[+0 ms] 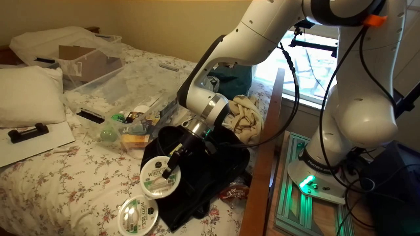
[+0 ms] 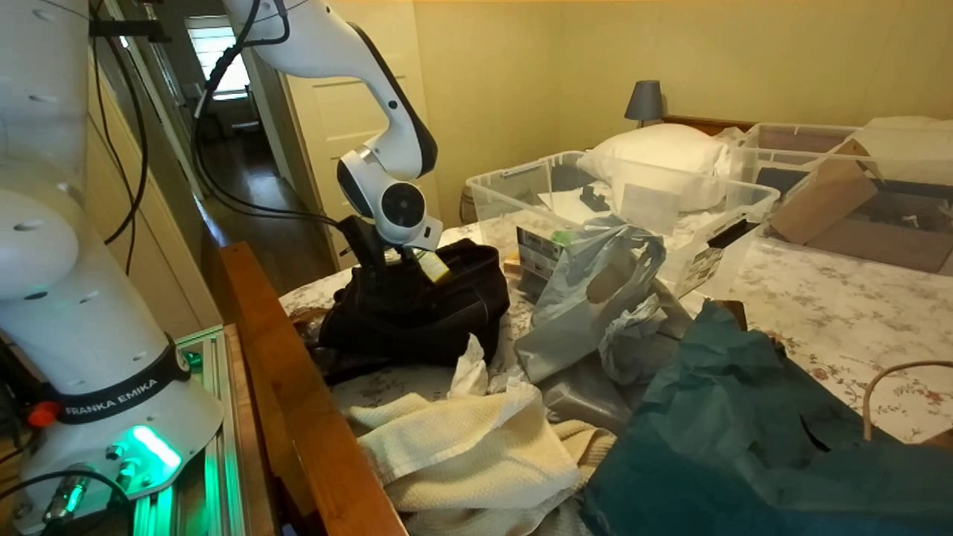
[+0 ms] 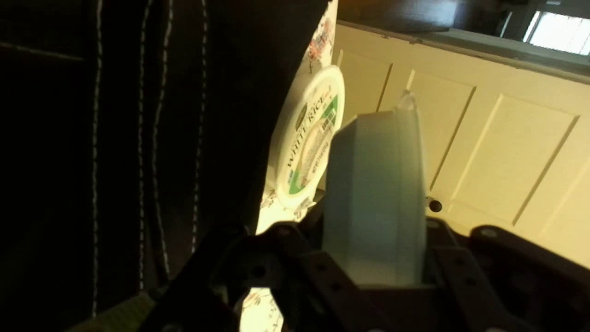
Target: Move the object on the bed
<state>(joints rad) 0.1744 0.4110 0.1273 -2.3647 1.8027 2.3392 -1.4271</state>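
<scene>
The closed gripper [image 3: 375, 244] pinches a White Rice bowl [image 1: 157, 182] over its edge; flowery bedspread [image 1: 70, 188] has room beside another bowl [image 1: 137, 215].

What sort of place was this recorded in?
Most likely a bedroom in a home. A large bed with a floral print fills much of the scene, a white pillow lies on it, and a shaded lamp stands in the background.

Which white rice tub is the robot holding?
It's the upper tub in an exterior view, seen against the black bag and clamped in the end effector. The lower tub lies on the flowery bedspread, not gripped.
</scene>
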